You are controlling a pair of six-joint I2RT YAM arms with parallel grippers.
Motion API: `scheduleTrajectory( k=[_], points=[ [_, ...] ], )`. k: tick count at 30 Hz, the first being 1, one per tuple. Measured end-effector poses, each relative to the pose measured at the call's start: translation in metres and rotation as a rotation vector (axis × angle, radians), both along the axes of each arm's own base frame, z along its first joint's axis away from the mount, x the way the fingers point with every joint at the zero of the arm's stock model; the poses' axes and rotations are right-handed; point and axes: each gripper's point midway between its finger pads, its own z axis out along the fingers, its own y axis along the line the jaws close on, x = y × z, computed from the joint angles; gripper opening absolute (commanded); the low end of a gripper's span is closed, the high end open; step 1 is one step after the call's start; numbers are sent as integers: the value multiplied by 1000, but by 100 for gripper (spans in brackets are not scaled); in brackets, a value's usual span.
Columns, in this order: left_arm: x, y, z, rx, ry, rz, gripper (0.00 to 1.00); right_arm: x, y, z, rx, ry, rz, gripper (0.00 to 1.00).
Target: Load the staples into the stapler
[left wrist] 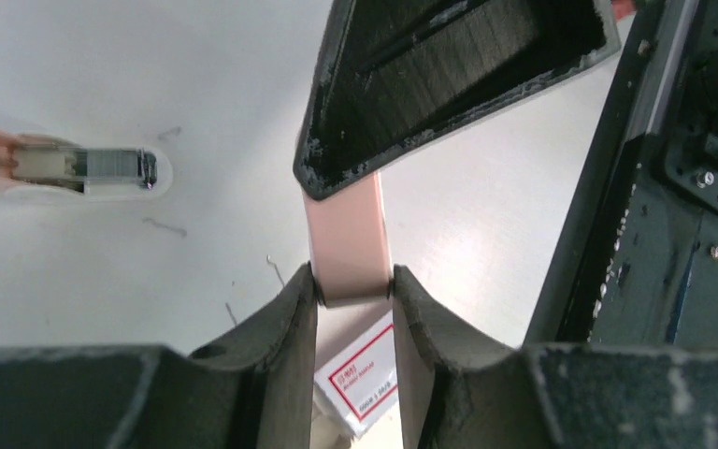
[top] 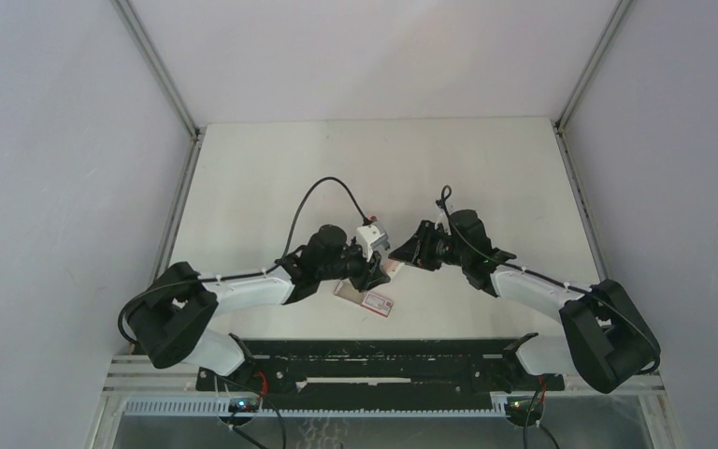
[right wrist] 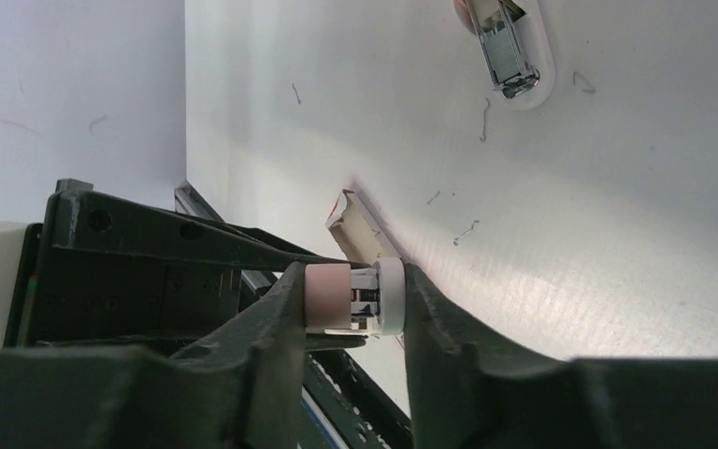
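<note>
So my left pincer (left wrist: pixel 353 281) was clenched across the pink top of the stapler (left wrist: pixel 346 234). My right pincer (right wrist: pixel 355 301) was pinching the same stapler end-on, pink lid to white base. The staple box (left wrist: pixel 366 379) lay on the table (left wrist: pixel 486 215) right underneath, label up, with nothing gripping it. An opened piece (left wrist: pixel 93 168) with a bare metal channel sat well off to the side. My take: the right should grip the base alone and the left lift only the lid, slowly, or the whole thing twists out. The box could wait.
</note>
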Motion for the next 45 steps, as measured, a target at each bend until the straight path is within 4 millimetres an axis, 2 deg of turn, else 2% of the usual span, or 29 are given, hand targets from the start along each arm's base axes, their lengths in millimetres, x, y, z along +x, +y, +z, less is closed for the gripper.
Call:
scheduleTrajectory(
  k=[1, 3, 6, 9, 13, 19, 24, 26, 29, 32, 36, 38, 40, 44, 45],
  points=[
    [0, 0, 0, 0, -1, 1, 2, -1, 0, 0, -1, 2, 3, 14],
    [0, 1, -1, 4, 1, 4, 15, 0, -1, -1, -4, 4, -1, 1],
    [0, 1, -1, 6, 0, 6, 40, -1, -1, -2, -6, 5, 0, 0],
    [2, 2, -1, 7, -5, 20, 53, 1, -4, -1, -14, -1, -11, 0],
    [7, 7, 12, -13, -34, 70, 62, 5, -18, -1, -54, -17, -44, 0],
    [16, 29, 60, -96, -109, 225, 75, 25, -67, -1, -185, -94, -174, 0],
    [32, 68, 105, -200, -108, 431, 78, 40, -112, -17, -297, -87, -278, 0],
    [42, 92, 113, -242, -77, 536, 80, 45, -128, -22, -314, -80, -313, 0],
    [49, 123, 113, -284, -31, 651, 80, 49, -147, -35, -334, -51, -352, 0],
    [48, 138, 108, -291, 17, 706, 80, 49, -160, -50, -342, 2, -376, 11],
    [44, 142, 102, -290, 68, 720, 80, 52, -164, -59, -315, 34, -380, 47],
    [42, 142, 99, -283, 88, 721, 80, 54, -166, -59, -308, 33, -384, 60],
    [41, 142, 97, -281, 101, 719, 80, 53, -169, -62, -314, 39, -387, 67],
    [42, 141, 90, -266, 121, 720, 80, 48, -176, -69, -329, 62, -400, 77],
    [42, 141, 89, -262, 124, 721, 80, 48, -177, -70, -332, 65, -406, 84]
  ],
)
